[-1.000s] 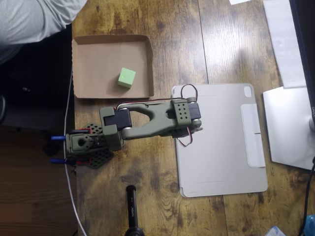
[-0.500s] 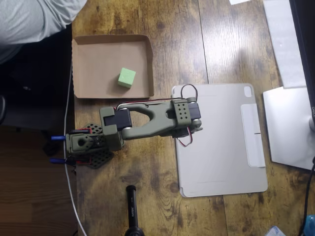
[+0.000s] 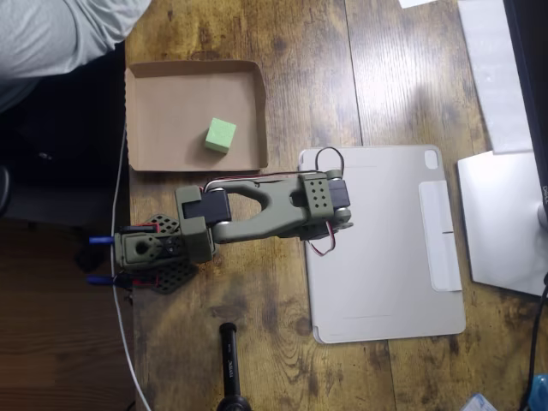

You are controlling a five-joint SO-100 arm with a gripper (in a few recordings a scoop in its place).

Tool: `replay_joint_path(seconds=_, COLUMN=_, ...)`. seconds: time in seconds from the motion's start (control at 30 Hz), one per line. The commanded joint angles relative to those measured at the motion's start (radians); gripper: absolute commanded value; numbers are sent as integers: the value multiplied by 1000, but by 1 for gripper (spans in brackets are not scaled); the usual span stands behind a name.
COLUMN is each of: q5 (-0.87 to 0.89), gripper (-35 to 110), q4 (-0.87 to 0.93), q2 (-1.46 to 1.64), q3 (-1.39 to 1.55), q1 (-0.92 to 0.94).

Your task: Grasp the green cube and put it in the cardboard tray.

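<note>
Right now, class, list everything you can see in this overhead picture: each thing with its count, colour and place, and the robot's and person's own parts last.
green cube: one, light mint green, lying inside the tray, right of its middle
cardboard tray: one, brown, upper left of the table
table: one, dark brown wood planks, under everything
tablet cover: one, pale grey, right of centre, partly under the arm
black cylinder: one, black, bottom edge
white cable: one, white, along the table's left edge
pale sheets: white and grey, right edge
arm: one, olive green, folded at centre, base at left; fingers tucked out of sight
person's sleeve: one, grey, top left corner
</note>
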Motion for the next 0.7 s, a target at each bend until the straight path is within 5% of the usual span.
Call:
replay_joint_path(seconds=0.0, q5=11, gripper=0, q4=-12, q2=11, q3=23, q1=25)
replay_joint_path(seconds=0.67, q5=2, gripper=0, q4=-28, q2=14, q3=40, q1=-5)
